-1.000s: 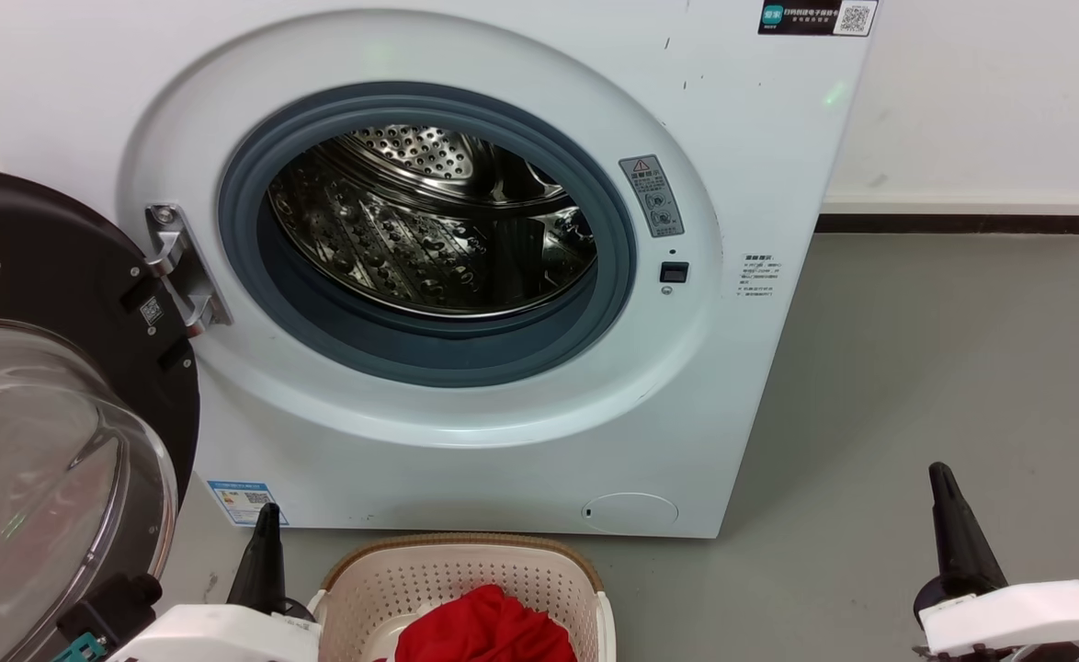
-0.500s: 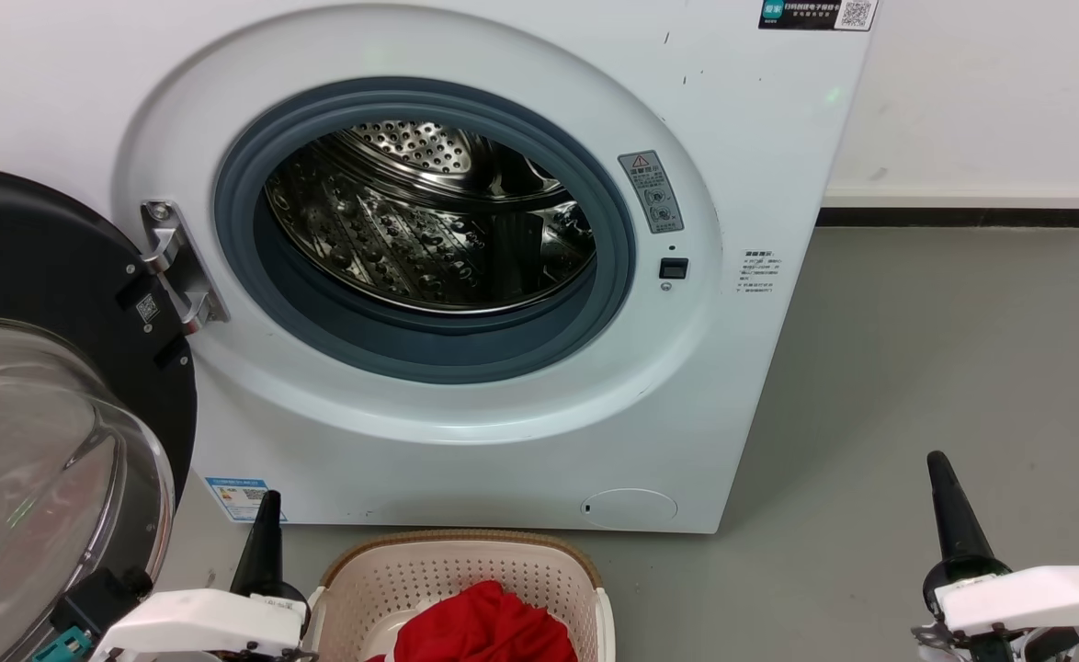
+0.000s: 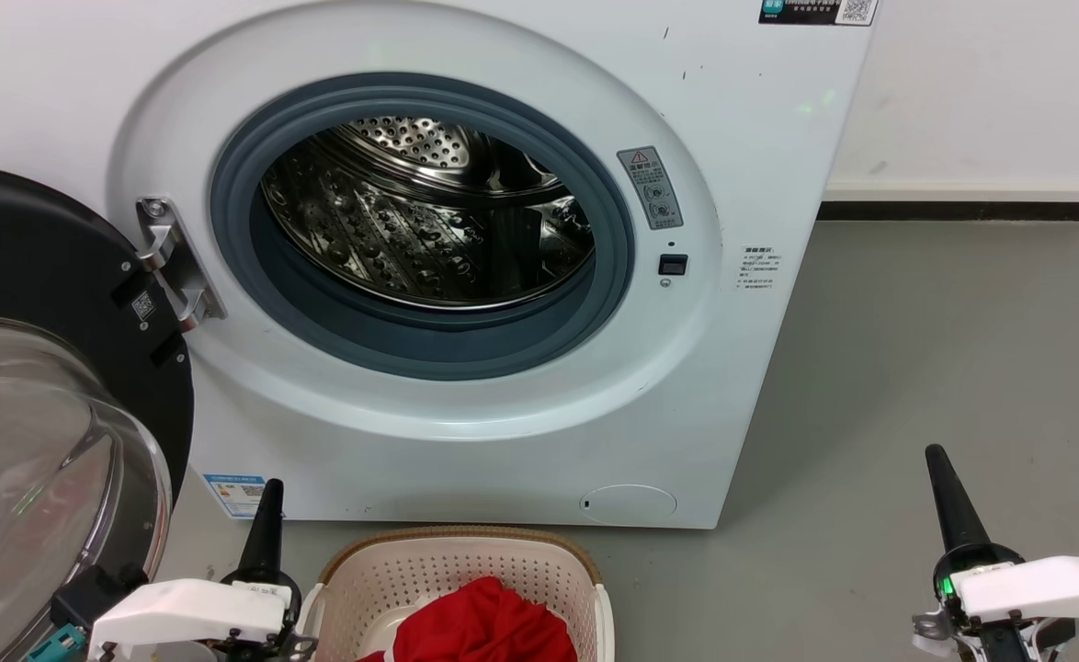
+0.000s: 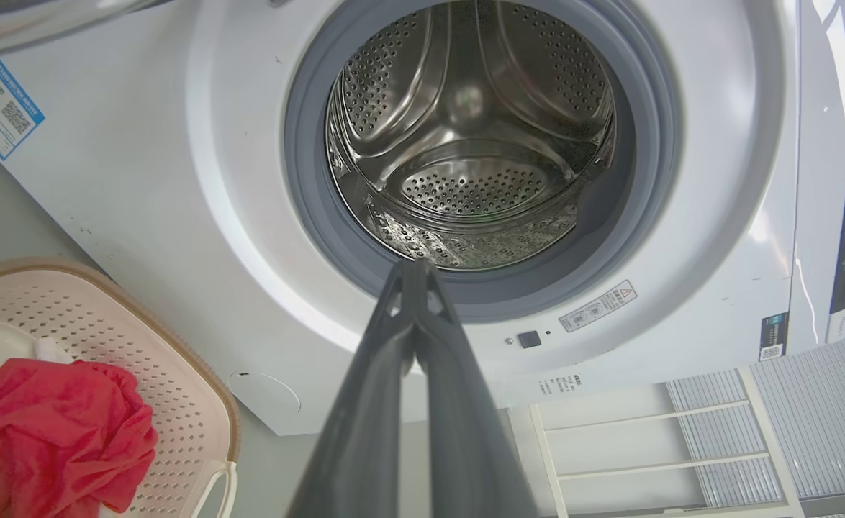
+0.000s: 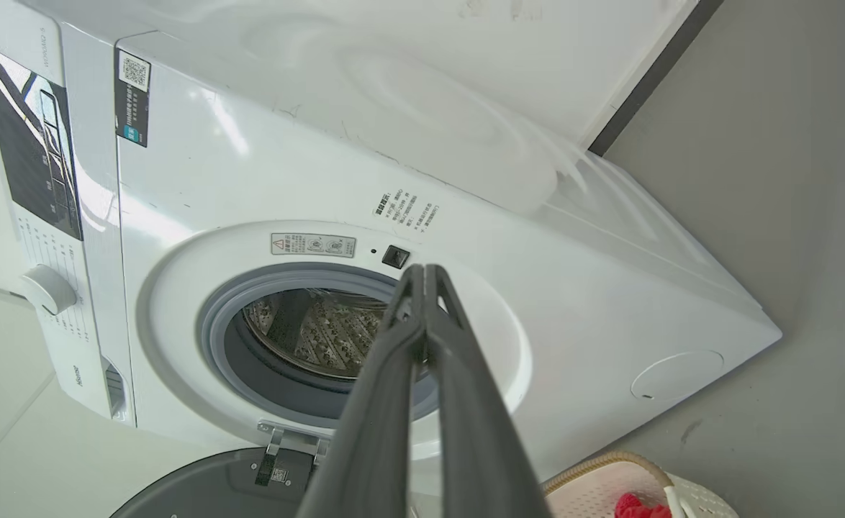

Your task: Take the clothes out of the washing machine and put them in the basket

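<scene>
Left tool (image 3: 270, 487) hangs low beside the basket, its two dark fingers pressed together with nothing between them; the left wrist view shows the tips meeting in front of the porthole. Next to it the door (image 3: 43, 303) stands swung wide open on the machine (image 3: 503, 441). The drum (image 3: 429, 221) shows bare steel in the head view and down to its bottom in the left wrist view, with no red fabric in sight.

The clothes (image 3: 484, 625) lie in the basket (image 3: 466, 535), which sits on the floor (image 3: 916, 368) just in front of the machine. They make one crumpled red heap, and I cannot tell whether it is one garment or two. By that the task looks done, or close to it.

The fabric looks light, limp and thin, so it would sag and trail when lifted rather than keep any shape. The best hold would be a pinch on a raised fold at the top of the heap, taking a thick bunch, since a single layer could slide out from slender fingers. A trailing end might catch on the basket's rim.

Right tool (image 3: 937, 455) hovers over the floor, well apart from the basket, closed and empty too.
</scene>
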Motion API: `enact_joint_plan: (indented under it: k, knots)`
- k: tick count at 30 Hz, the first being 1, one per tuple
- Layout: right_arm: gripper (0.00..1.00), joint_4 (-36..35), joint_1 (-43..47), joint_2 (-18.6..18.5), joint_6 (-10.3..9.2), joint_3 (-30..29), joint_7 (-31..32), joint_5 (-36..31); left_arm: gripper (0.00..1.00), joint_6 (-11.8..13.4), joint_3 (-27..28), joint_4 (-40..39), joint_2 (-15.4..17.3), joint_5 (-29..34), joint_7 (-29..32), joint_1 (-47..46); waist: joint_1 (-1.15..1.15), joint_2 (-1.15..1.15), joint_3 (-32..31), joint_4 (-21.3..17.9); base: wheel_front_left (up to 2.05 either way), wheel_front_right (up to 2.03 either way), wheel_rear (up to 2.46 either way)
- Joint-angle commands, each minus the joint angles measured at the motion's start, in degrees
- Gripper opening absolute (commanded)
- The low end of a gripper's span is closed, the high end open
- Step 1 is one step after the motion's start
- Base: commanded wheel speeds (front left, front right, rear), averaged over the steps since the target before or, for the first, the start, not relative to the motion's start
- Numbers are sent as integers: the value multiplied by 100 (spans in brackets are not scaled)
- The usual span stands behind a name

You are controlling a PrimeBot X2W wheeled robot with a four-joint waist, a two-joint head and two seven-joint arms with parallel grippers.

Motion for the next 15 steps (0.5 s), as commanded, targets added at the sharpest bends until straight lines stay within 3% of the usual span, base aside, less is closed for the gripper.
enact_joint_plan:
  k: [1,15]
  knots:
    - [0,-9,-153,-42,0,-19,39,163,0,-29,36,-16,2,-148,36,-147,0,0,4,-1,0,0,0]
    - [0,111,-272,-35,0,-60,235,959,0,-91,89,62,-11,-923,229,-267,0,0,51,-12,0,0,0]
